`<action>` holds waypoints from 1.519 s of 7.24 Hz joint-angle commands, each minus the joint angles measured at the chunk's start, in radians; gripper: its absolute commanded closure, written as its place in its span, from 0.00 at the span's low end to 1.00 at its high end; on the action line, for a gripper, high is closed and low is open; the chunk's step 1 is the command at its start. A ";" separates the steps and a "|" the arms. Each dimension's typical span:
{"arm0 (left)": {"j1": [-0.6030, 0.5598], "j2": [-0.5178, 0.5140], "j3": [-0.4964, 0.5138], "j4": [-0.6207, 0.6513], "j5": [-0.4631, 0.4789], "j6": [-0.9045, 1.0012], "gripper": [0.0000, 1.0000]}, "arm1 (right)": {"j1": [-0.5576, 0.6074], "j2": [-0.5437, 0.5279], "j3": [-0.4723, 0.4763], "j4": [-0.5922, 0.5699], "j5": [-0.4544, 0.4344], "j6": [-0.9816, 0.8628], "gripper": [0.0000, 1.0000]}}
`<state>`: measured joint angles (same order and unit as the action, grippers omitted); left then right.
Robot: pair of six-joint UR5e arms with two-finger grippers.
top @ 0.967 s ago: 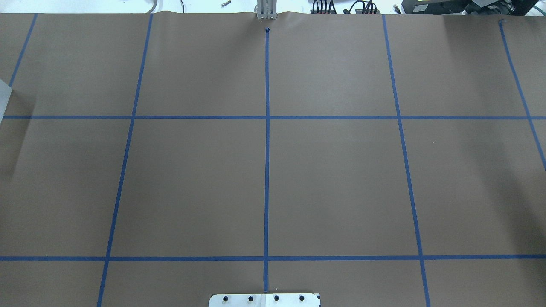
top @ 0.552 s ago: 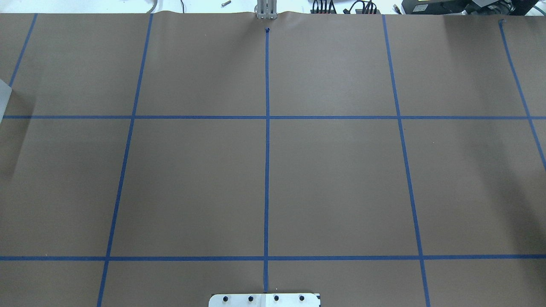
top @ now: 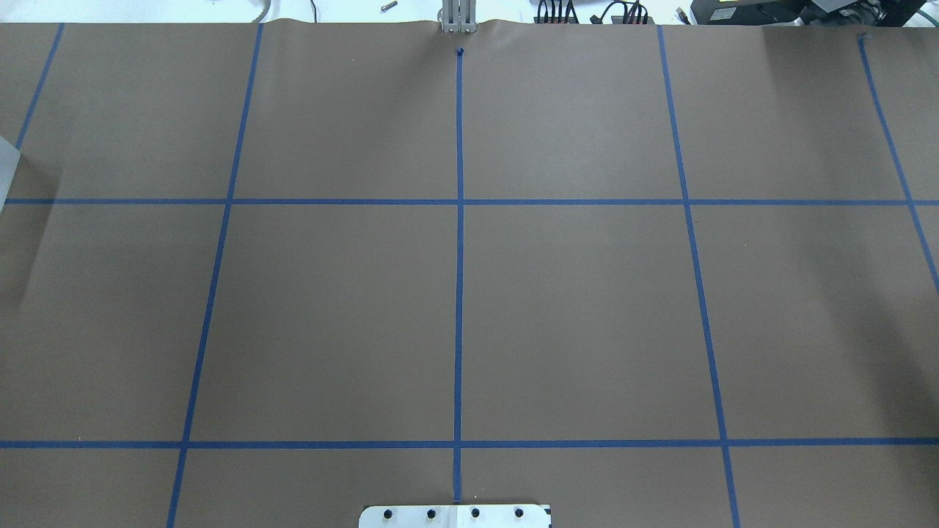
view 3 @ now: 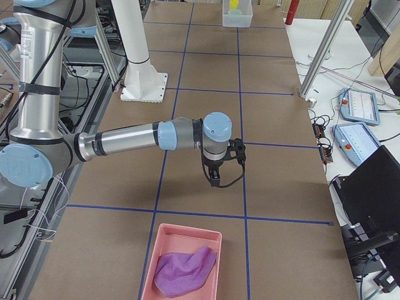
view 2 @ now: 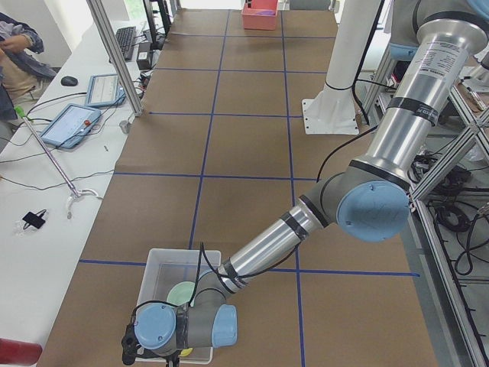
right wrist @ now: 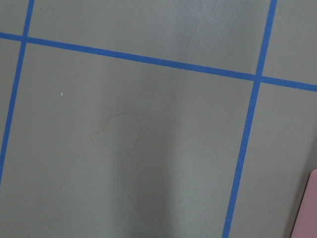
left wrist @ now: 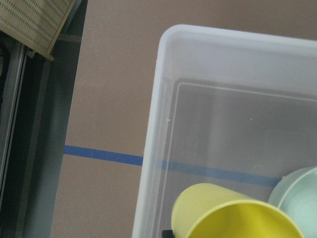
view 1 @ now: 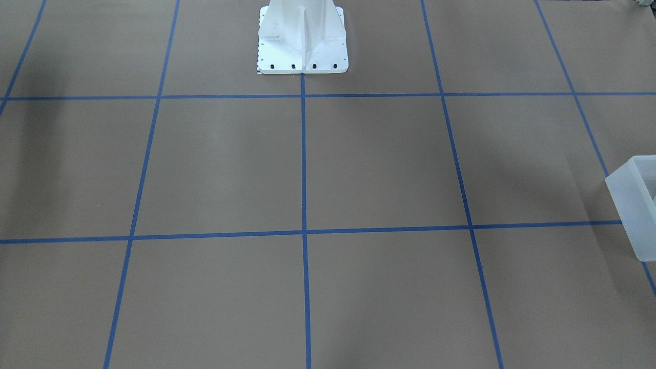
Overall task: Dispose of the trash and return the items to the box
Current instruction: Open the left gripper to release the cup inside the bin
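Observation:
The frosted white box [left wrist: 153, 124] stands at the table's end on my left; it also shows in the exterior left view [view 2: 162, 260] and at the front-facing view's right edge [view 1: 633, 205]. The mint-green bowl [view 2: 182, 293] lies inside it, seen at the left wrist view's lower right [left wrist: 297, 198]. The yellow cup [left wrist: 233, 213] is inside the box, close under the left wrist camera. My left gripper [view 2: 172, 353] hangs over the box's near end; I cannot tell whether it is open or shut. My right gripper [view 3: 215, 178] hovers over bare table; it is open.
A pink tray [view 3: 187, 262] with a purple cloth [view 3: 184, 270] sits at the table's end on my right. The white robot base [view 1: 302, 38] stands at the table's middle edge. Tablets and cables lie on the side bench [view 2: 72, 122].

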<state>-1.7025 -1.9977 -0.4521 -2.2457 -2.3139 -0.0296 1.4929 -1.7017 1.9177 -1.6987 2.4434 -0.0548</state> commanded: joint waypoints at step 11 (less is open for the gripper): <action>0.223 0.213 -1.130 0.511 -0.096 -0.449 0.01 | 0.001 -0.001 -0.011 -0.001 -0.072 0.016 0.00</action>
<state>-1.5294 -1.8445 -1.4722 -1.7427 -2.4063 -0.4664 1.4924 -1.6964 1.9192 -1.6984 2.3825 -0.0350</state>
